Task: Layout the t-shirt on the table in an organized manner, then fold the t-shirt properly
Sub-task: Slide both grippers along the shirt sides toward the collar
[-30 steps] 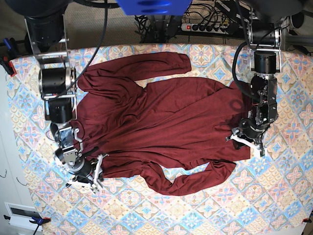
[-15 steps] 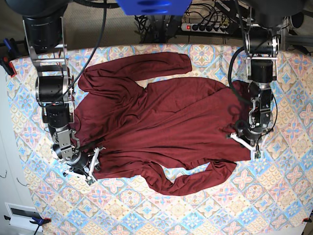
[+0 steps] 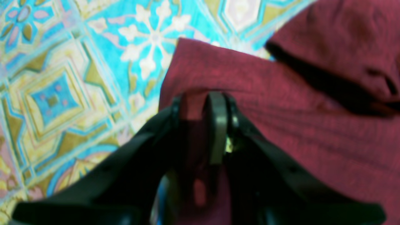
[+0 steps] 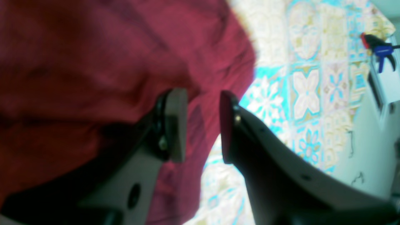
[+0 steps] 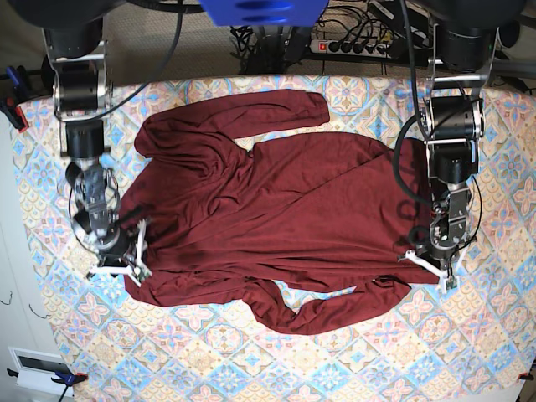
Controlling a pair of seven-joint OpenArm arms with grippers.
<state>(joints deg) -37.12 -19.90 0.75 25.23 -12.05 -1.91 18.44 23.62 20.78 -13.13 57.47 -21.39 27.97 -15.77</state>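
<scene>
The dark maroon t-shirt (image 5: 276, 209) lies spread across the patterned table (image 5: 435, 352), one long sleeve along the far edge and the other curled along the near side. My left gripper (image 5: 429, 268) is at the shirt's right hem. In the left wrist view the left gripper (image 3: 197, 106) is shut, with a fold of the t-shirt (image 3: 281, 109) pinched between its jaws near the cloth's corner. My right gripper (image 5: 117, 261) hangs over the shirt's left edge. In the right wrist view the right gripper (image 4: 203, 125) is open, and the t-shirt (image 4: 93, 62) lies below the gap.
A red and blue clamp (image 5: 12, 105) grips the table's near left corner, and the clamp (image 4: 379, 51) also shows in the right wrist view. A power strip (image 5: 352, 46) and cables lie behind the table. A white box (image 5: 38, 364) sits off the near left corner.
My right gripper let go of the shirt's near left corner, opened and moved back along the left edge. My left gripper slid nearer along the right hem and closed on it.
</scene>
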